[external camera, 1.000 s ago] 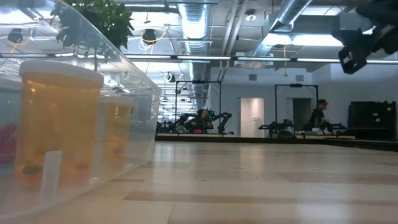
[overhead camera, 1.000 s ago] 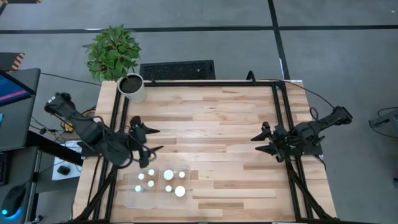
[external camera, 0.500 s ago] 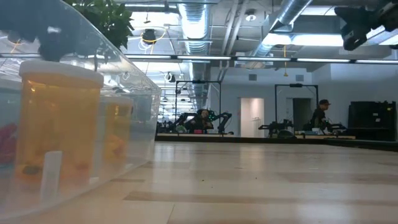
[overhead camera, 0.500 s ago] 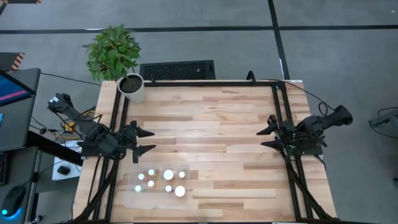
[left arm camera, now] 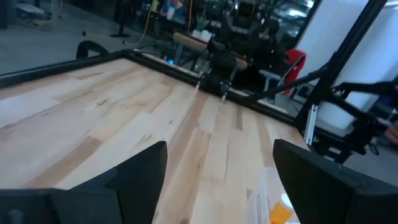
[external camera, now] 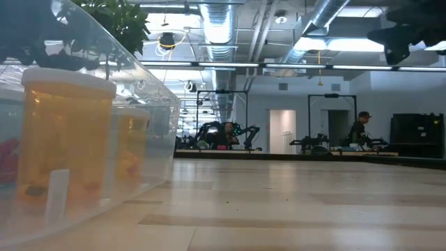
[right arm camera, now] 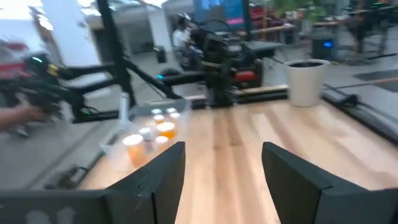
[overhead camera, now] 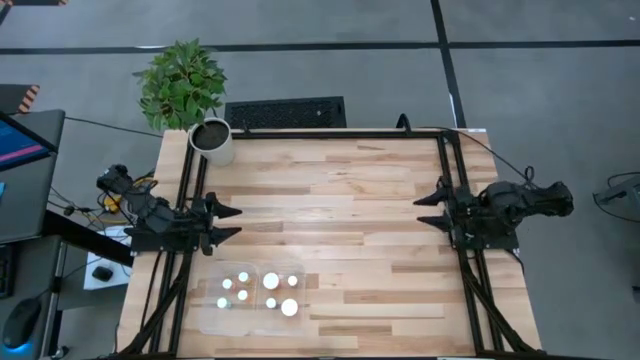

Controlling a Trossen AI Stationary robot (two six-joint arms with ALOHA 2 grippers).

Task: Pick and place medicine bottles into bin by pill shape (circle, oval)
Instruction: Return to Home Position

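Well, the bottles (overhead camera: 271,281) stand in the bin (overhead camera: 212,320) by the counter's (overhead camera: 340,200) edge, near the left jaws, so I only have to park both arms. Left jaws hang released and empty by the left rail (overhead camera: 185,180), right jaws the same by the right rail (overhead camera: 447,170). I'd retract slowly, high above the bin rim; the mid-counter offers open room

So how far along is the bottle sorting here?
Done: the medicine bottles stand in both compartments of the bin, and I see none outside it on the table. In hand: nothing; the left hand and right hand are open and empty at the table's side edges. Left: apparently only parking both hands.
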